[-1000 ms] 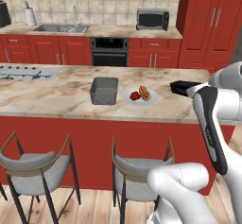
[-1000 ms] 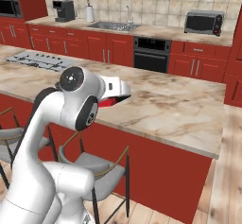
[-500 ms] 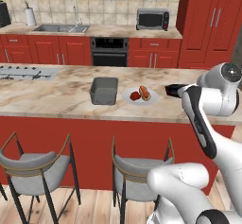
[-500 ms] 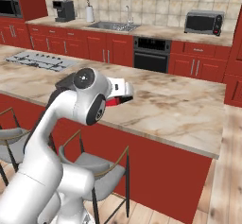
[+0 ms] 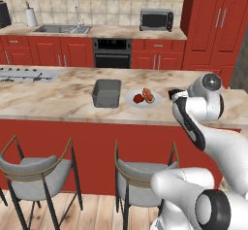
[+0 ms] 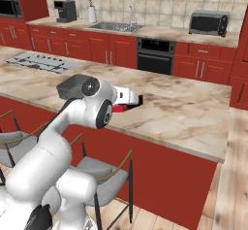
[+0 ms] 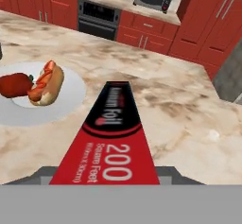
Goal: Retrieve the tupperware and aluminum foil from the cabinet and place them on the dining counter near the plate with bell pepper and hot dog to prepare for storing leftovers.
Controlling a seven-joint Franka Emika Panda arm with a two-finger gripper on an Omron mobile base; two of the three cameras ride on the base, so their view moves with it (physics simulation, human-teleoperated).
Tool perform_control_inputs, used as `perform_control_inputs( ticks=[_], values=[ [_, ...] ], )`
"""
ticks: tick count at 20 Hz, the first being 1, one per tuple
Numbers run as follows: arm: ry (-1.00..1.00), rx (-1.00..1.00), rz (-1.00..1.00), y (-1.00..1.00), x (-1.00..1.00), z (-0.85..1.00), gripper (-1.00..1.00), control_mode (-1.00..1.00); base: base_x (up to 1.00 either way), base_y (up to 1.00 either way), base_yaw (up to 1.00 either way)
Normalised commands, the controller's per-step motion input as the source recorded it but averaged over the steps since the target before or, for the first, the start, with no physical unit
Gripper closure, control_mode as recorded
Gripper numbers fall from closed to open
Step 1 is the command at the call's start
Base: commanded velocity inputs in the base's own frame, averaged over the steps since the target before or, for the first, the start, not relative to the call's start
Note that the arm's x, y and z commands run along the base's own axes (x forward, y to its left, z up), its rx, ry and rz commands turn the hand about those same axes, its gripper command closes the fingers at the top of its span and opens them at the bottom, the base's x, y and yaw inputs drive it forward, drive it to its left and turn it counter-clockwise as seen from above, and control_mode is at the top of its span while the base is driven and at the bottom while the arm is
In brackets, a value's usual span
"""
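Note:
My gripper (image 5: 175, 95) is shut on the aluminum foil (image 7: 111, 133), a long red box with a black far end that reaches forward from the hand. It hangs low over the dining counter (image 7: 179, 114), just right of the white plate (image 7: 66, 105). On that plate lie the hot dog (image 7: 46, 82) and the red bell pepper (image 7: 14, 84). The fingertips show on both sides of the box. Left of the plate (image 5: 131, 100), the dark grey tupperware (image 5: 106, 92) stands on the counter. In the right base view the foil's dark end (image 6: 139, 99) pokes out past the white hand.
Two grey-seated stools (image 5: 41, 173) (image 5: 140, 173) stand at the counter's near side. A cooktop (image 5: 22, 73) is set into its far left. Behind are red base cabinets, an oven (image 5: 112, 53), a sink (image 5: 60, 28) and a microwave (image 5: 156, 19). Bare marble spreads right of the foil.
The hand has carried the foil box leftward along the counter toward the plate, and the arm's upper joint has swung round.

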Motion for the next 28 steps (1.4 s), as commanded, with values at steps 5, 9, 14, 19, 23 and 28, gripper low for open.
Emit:
perform_control_inputs(
  ticks=[5, 9, 14, 19, 23, 28],
  values=[
    [0.11, 0.03, -0.08, 0.0, 0.63, -0.41, 1.0, -1.0, 0.0, 0.0, 0.0],
    [0.17, 0.05, -0.04, 0.0, 0.38, -0.59, 1.0, -1.0, 0.0, 0.0, 0.0],
    [0.13, 0.04, -0.02, 0.0, 0.44, -0.49, 1.0, -1.0, 0.0, 0.0, 0.0],
    [0.08, 0.03, -0.03, 0.0, 0.59, -0.21, -1.0, -1.0, 0.0, 0.0, 0.0],
    [0.05, 0.0, -0.06, 0.0, 0.34, 0.06, -1.0, -1.0, 0.0, 0.0, 0.0],
    [0.02, 0.0, -0.06, 0.01, -0.31, 0.32, -1.0, -1.0, 0.0, 0.0, 0.0]
  ],
)
